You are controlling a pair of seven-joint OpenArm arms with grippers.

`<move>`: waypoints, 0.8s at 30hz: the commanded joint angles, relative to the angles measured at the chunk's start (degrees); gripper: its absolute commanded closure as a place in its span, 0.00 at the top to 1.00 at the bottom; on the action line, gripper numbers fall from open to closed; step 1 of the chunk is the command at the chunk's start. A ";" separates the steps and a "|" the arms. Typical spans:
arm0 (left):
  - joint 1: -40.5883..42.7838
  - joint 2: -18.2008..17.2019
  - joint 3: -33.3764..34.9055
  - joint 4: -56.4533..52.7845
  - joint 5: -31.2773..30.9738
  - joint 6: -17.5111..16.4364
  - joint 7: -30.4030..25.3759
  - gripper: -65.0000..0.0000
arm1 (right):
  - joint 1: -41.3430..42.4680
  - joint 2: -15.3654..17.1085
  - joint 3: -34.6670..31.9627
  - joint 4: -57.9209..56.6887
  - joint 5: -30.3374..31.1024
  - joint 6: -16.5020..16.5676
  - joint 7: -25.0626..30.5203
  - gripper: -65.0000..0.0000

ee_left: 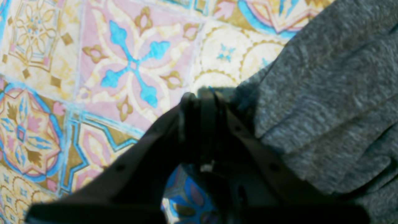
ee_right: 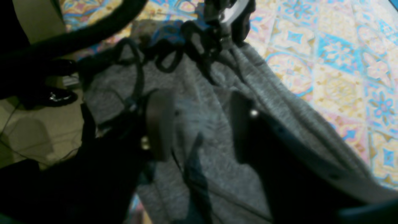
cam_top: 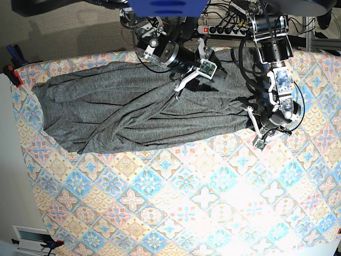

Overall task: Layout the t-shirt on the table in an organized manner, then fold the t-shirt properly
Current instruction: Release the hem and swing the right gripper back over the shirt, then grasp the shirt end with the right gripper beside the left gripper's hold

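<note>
The dark grey t-shirt (cam_top: 133, 106) lies spread and wrinkled along the far part of the tile-print table (cam_top: 202, 202). My right gripper (cam_top: 189, 79) hangs open over the shirt's far right part. In the right wrist view its pads (ee_right: 160, 124) stand wide apart above the grey cloth (ee_right: 214, 168), with nothing between them. My left gripper (cam_top: 256, 128) is at the shirt's right end. In the left wrist view its fingertips (ee_left: 202, 95) are pressed together over the tiles, at the shirt's edge (ee_left: 326, 93). A bit of cloth is pinched between them.
A power strip and cables (cam_top: 226, 25) lie behind the table's far edge. A red clamp (cam_top: 15, 74) grips the left edge. Black cables (ee_right: 168, 49) hang over the shirt's far side. The floor (ee_right: 31, 130) drops off past that edge.
</note>
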 commanded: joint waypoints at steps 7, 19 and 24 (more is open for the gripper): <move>-0.74 -0.54 -0.06 0.82 -0.22 0.12 -0.24 0.07 | 0.44 -0.46 7.50 4.51 0.97 -0.39 1.37 0.51; 0.94 -0.54 -0.06 0.91 -0.31 0.12 -0.24 0.07 | 14.42 -0.28 41.96 3.81 1.06 8.80 -3.46 0.51; 0.94 -0.54 -0.06 0.91 -0.31 0.12 -0.24 0.07 | 22.60 -0.20 55.68 -3.49 0.80 8.80 -3.02 0.51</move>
